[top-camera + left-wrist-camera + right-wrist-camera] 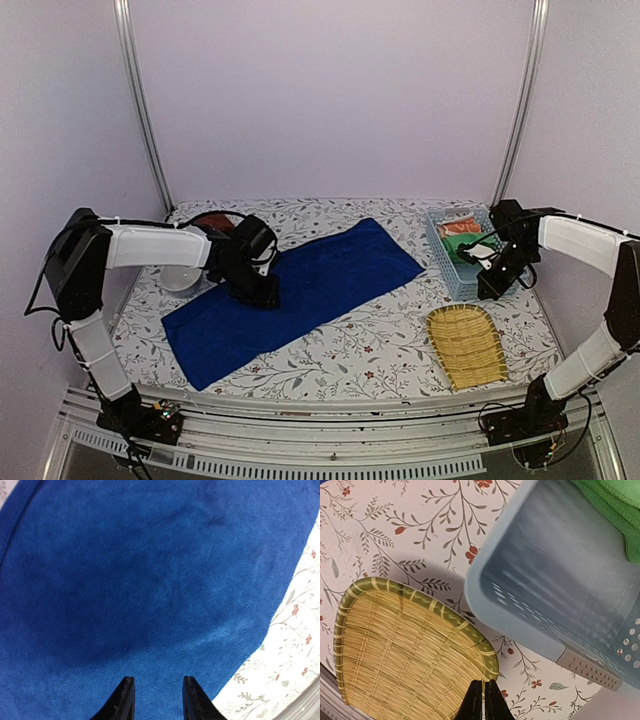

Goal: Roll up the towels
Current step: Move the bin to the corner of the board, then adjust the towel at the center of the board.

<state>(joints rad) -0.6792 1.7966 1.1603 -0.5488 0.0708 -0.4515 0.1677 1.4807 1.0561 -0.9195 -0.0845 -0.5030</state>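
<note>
A royal blue towel [310, 290] lies spread flat in a long diagonal strip across the middle of the table. My left gripper [265, 296] hovers low over its left-middle part. In the left wrist view the towel [150, 580] fills the frame, and the left gripper [156, 681] is open with only cloth showing between its fingers. A dark reddish-brown towel [218, 222] peeks out behind the left arm at the back left, mostly hidden. My right gripper [487, 290] hangs by the basket's front end; in its wrist view it [483, 682] is shut and empty.
A blue-grey perforated basket [447, 268] at the right holds a bright green cloth [615, 510] and an orange-red cloth [458, 228]. A woven bamboo tray [468, 345] lies in front of it. A white bowl [180, 279] sits under the left arm.
</note>
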